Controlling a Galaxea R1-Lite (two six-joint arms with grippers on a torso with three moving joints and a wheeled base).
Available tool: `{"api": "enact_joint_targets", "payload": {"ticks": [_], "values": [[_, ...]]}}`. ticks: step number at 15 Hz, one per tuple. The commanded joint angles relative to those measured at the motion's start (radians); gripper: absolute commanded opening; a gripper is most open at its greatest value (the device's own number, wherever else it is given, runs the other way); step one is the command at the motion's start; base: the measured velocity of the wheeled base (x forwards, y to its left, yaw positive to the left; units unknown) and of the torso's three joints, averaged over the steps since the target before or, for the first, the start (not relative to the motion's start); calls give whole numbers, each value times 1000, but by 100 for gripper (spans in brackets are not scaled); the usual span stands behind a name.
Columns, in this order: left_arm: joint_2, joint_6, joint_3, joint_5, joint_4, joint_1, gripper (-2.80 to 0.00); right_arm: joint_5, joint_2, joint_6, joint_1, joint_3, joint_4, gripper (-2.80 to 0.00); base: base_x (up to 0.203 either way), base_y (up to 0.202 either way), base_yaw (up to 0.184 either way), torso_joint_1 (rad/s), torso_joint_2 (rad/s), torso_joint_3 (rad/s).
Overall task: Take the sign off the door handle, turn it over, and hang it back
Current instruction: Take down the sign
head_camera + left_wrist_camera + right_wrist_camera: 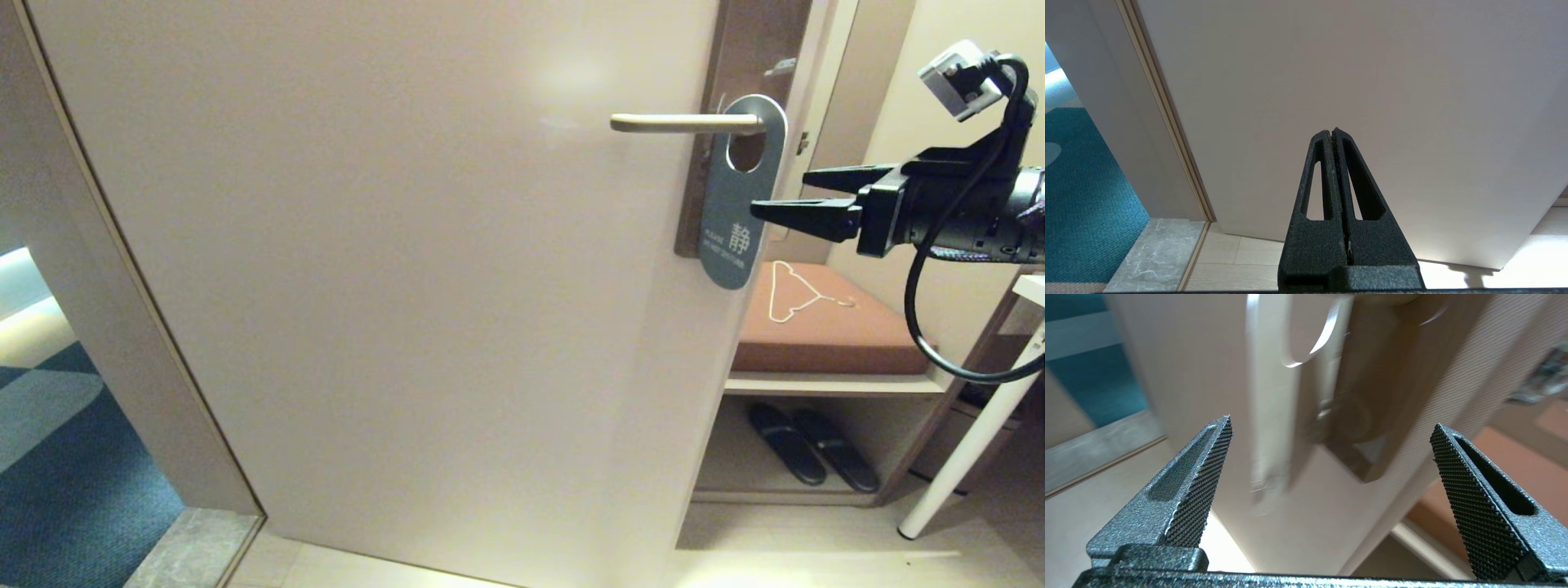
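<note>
The sign [739, 196] hangs by its oval hole on the door handle [686, 123], its blue-grey face with white lettering towards me. My right gripper [778, 193] reaches in level from the right, open, its fingertips just short of the sign's right edge and holding nothing. In the right wrist view the sign [1267, 396] shows blurred and nearly edge-on between the wide-apart fingers of the right gripper [1331, 422]. My left gripper [1331, 131] is shut and empty, low before the door's lower part, and is outside the head view.
The pale door [408, 286] stands open. Right of it is a bench with a brown cushion [824, 343], a white wire hanger [796, 294] on it and dark slippers [812, 445] beneath. A white table leg [971, 441] slants at far right. Teal carpet [57, 457] lies left.
</note>
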Motion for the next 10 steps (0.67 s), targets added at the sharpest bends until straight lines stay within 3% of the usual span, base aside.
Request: {"api": "enact_joint_targets", "payload": {"ticks": [1, 10], "values": [[1, 0, 0, 0, -1, 0, -280, -5, 13, -1, -1, 0, -17, 0, 0, 0, 0, 0, 0, 0], [1, 0, 0, 0, -1, 0, -280, -26, 25, -4, -71, 0, -24, 0, 0, 0, 0, 0, 0, 0]]}}
